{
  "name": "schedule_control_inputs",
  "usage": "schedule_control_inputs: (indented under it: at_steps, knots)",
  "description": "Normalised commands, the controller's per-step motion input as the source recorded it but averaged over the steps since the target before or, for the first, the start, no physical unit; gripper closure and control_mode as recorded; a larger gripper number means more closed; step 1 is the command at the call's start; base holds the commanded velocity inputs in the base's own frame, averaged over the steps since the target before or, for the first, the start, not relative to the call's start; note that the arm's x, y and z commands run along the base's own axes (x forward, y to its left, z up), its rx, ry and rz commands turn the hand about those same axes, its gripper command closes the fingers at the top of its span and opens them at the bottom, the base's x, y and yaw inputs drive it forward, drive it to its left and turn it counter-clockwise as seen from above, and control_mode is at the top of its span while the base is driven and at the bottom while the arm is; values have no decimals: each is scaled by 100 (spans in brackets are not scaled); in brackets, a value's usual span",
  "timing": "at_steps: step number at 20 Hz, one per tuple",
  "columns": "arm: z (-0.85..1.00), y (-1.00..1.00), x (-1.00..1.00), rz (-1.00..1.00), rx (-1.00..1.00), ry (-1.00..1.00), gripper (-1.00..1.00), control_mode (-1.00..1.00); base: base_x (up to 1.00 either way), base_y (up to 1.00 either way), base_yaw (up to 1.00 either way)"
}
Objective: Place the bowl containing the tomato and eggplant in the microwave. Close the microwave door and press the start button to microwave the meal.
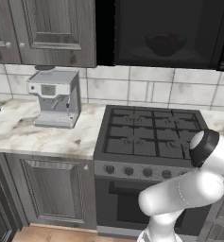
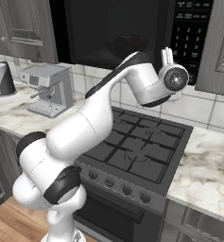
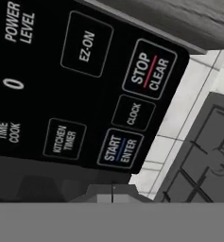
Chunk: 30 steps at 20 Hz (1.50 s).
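The black microwave point(image 1: 168, 33) point(image 2: 132, 28) hangs over the stove. Its door point(image 1: 132, 33) point(image 2: 90, 33) is closed. Through the dark window the bowl point(image 1: 165, 43) point(image 2: 126, 45) shows dimly on the turntable. I cannot make out the tomato and eggplant in it. My gripper point(image 2: 168, 53) point(image 3: 112, 191) is shut with nothing in it. It points up at the button strip point(image 2: 191, 33) at the microwave's right. In the hand view the fingertips sit just below the START ENTER button point(image 3: 120, 149), and the STOP CLEAR button point(image 3: 149, 71) is further up.
A grey coffee machine point(image 1: 54, 97) point(image 2: 47, 87) stands on the marble counter left of the gas stove point(image 1: 151, 132) point(image 2: 137, 146). A paper towel roll is at the far left. Grey cabinet doors point(image 1: 52, 28) flank the microwave.
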Motion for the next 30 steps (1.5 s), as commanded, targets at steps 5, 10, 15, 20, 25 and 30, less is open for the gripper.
schedule_control_inputs:
  at_steps: [5, 10, 15, 20, 25, 30]
  knots:
    - [-11, -13, 19, 0, 4, -7, 100, -100, 0, 0, 0]
    - [-16, -17, 17, 0, 5, -10, 100, -100, 0, 0, 0]
    - [-14, -16, 25, 0, 5, -9, 100, -100, 0, 0, 0]
    - [-5, -15, 33, 0, 5, -6, 100, -100, 0, 0, 0]
    - [0, -20, 44, 0, 7, -2, 100, -100, 0, 0, 0]
    - [0, 0, 72, -1, 1, 0, 100, -100, 0, 0, 0]
